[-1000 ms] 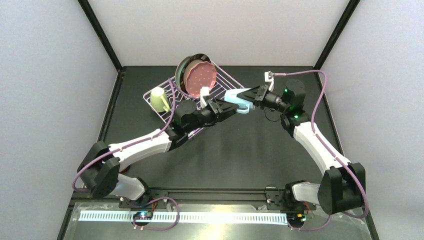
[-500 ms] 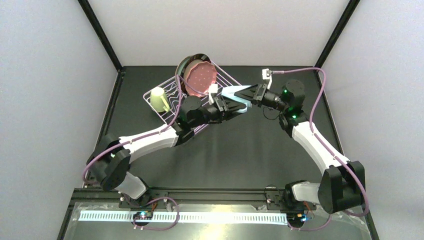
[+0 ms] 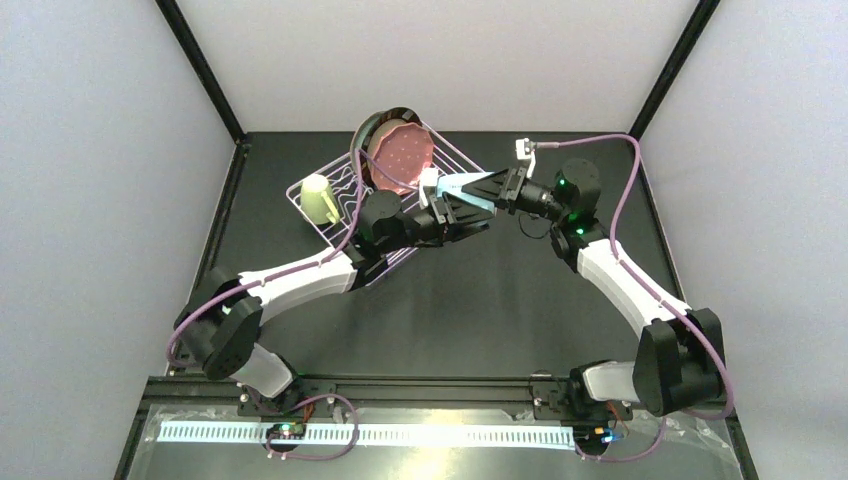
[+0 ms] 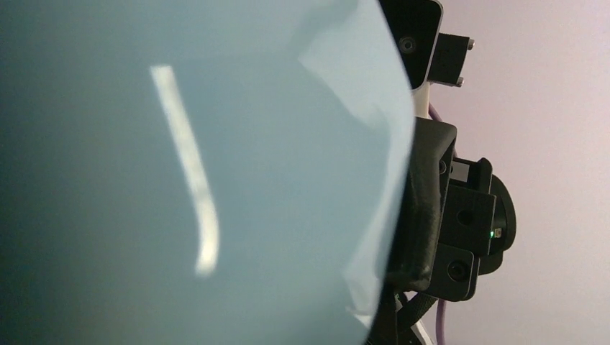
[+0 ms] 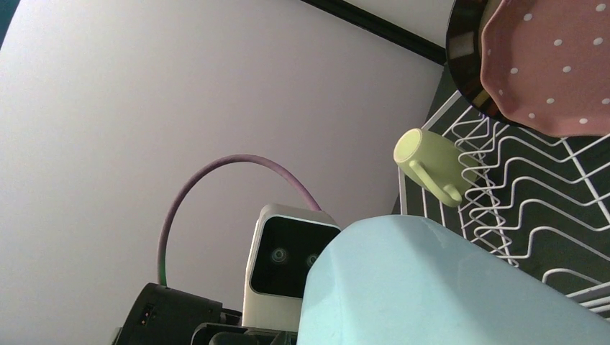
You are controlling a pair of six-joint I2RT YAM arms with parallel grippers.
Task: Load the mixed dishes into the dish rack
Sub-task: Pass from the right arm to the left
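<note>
At the right edge of the dish rack (image 3: 296,189): the light blue mug (image 3: 463,188) hangs in the air between the two arms, clear of the surface (image 3: 500,290).
Right end effector (image 3: 492,187): clamped on the mug from the right, fingers close together.
Left end effector (image 3: 446,207): fingers spread wide, facing the mug from the rack side. The mug fills its wrist view, so it is very close, but contact cannot be told.
Mug axis: seems roughly level, along the line between the two wrists.
Nearer arm: both are at the mug, and the left lies between it and the rack.
Racked: pink speckled plate (image 3: 401,157) and dark-rimmed plate (image 3: 365,135) stand on edge at the far corner, and the pale green mug (image 3: 318,199) is at the left corner.
Step, as judged: a hand-over. The left should close before the right lets go.
</note>
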